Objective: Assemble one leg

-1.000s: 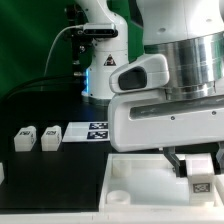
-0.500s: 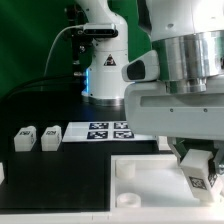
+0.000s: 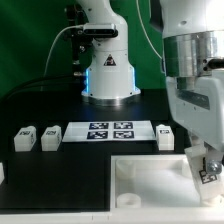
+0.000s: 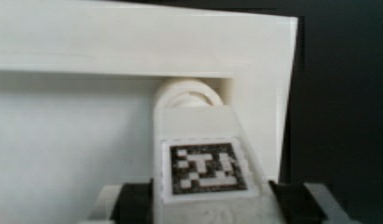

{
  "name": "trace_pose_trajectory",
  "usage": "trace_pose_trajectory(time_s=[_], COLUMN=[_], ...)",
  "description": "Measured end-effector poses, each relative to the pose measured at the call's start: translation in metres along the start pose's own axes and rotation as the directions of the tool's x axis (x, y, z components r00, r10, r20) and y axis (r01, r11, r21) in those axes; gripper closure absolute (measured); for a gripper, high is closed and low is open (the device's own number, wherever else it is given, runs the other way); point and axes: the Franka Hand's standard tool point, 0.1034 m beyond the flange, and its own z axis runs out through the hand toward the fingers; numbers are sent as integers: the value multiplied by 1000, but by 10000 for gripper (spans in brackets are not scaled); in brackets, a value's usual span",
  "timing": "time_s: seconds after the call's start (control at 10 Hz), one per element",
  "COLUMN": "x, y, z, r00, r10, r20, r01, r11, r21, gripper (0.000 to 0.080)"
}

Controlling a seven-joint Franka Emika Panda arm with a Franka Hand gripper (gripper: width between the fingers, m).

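Above the black table (image 3: pixel 40 105) and large white square piece (image 3: pixel 150 180), your gripper (image 4: pixel 209 203) clamps the small white plastic leg (image 4: pixel 206 130): likely light, rigid; hold its sides.

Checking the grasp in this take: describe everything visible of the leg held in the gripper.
The leg is a white, plastic-looking oblong block with a square black-and-white tag facing the wrist camera and a rounded far end. The gripper clamps its sides. That end lies over the large white square piece; contact cannot be told.
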Motion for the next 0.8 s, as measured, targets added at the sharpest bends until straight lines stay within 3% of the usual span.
trace_pose_trajectory(time_s=[0.3,0.4,0.5,0.6,0.8], x=[-22,-22,-22,-22,-8], y=[2,2,2,2,0], z=[7,7,8,8,0], r00=[954,946,952,957,997], r10=[300,324,305,290,70], r20=[18,19,19,20,34], r01=[-300,-323,-305,-290,-69], r11=[954,946,952,957,997], r21=[-14,-8,-8,-8,-21], gripper=[502,502,427,427,181])
